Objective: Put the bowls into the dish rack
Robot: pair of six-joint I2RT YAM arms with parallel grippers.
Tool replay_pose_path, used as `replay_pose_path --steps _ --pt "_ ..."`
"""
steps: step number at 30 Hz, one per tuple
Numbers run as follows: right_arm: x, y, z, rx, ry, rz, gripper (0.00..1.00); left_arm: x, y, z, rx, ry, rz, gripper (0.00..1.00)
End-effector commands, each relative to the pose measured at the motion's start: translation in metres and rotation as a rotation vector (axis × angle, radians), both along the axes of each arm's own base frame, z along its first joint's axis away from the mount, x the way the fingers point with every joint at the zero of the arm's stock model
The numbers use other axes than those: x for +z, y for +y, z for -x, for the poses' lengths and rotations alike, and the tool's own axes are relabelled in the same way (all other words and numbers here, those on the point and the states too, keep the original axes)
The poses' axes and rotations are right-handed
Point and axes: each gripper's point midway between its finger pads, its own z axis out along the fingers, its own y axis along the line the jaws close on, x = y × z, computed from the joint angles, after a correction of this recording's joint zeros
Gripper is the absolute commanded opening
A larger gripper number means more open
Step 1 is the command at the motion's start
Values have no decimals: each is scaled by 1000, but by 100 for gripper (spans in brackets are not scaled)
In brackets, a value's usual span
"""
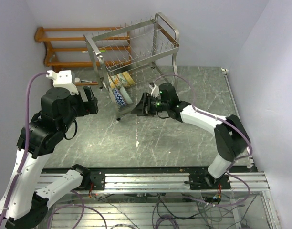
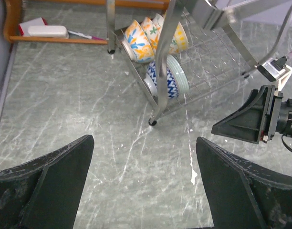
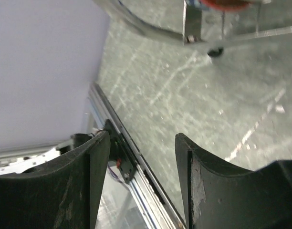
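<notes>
On the lower tier of the dish rack [image 2: 208, 71] we note bowls [image 2: 136, 43] propped on edge, wires likely stopping rolling; left fingers [image 2: 55, 181] and right fingers [image 3: 208, 191] gape empty, loading seemingly finished.

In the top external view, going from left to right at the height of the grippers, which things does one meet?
In order: left gripper → blue-patterned bowl in the dish rack → right gripper.
</notes>
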Motion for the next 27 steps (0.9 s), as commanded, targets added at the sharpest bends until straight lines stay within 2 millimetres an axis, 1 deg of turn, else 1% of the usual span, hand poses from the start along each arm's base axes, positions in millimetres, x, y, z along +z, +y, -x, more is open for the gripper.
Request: replay_pose_path --steps 1,3,4,5,6,7,10,13,16,17,20,25,27 --pt "-33 -46 22 -104 -27 305 57 -17 -15 11 -86 62 43 99" --pt "-32 -63 32 -146 -39 375 60 -21 -18 13 -100 66 56 99" --pt "-29 -73 35 -175 -49 410 63 -23 -19 14 -105 70 61 99" --pt "-28 -82 38 -198 -54 448 69 -24 -19 15 -105 72 64 99" --pt "-27 -91 41 -216 -61 486 86 -25 -19 15 -105 75 66 99" --pt "-27 -103 44 -240 -64 537 98 -26 -19 16 -106 76 67 99" --pt "-17 -125 47 -287 -94 608 100 -26 -21 16 -115 72 69 99" --pt "-2 -141 47 -335 -135 642 100 -23 -21 17 -120 65 76 99" --pt "14 -159 45 -392 -182 681 100 -23 -23 19 -129 65 82 99" --pt "15 -167 45 -412 -192 709 100 -23 -23 19 -130 64 85 99" --pt "28 -183 41 -452 -243 766 100 -24 -23 20 -129 62 93 99" --pt "37 -203 35 -516 -295 833 100 -22 -22 21 -126 53 101 99" --pt "38 -205 34 -526 -298 840 100 -22 -21 20 -122 52 95 99"
